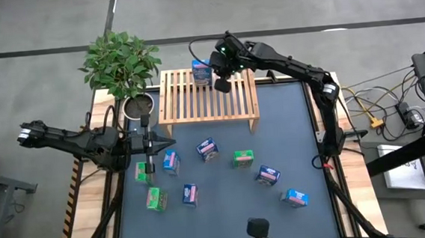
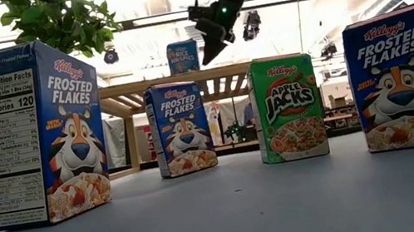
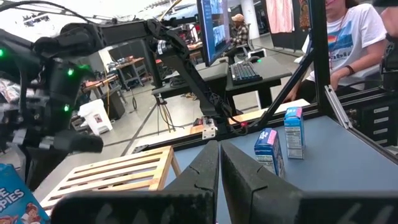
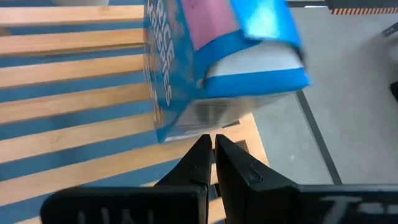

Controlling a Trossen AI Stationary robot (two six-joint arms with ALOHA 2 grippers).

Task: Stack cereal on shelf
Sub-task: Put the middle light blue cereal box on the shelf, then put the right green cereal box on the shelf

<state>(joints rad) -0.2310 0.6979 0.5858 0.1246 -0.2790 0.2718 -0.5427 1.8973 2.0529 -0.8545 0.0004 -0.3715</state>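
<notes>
A blue Rice Krispies box is seen standing on the slatted wooden shelf, just beside the clenched, empty right hand. The left hand is clenched over the worktop.

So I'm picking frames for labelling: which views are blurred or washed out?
Right wrist view: the blue box on the shelf is smeared and out of focus. Low view: bright ceiling glare behind the boxes; the near Frosted Flakes box is sharp. High view: evenly lit.
</notes>
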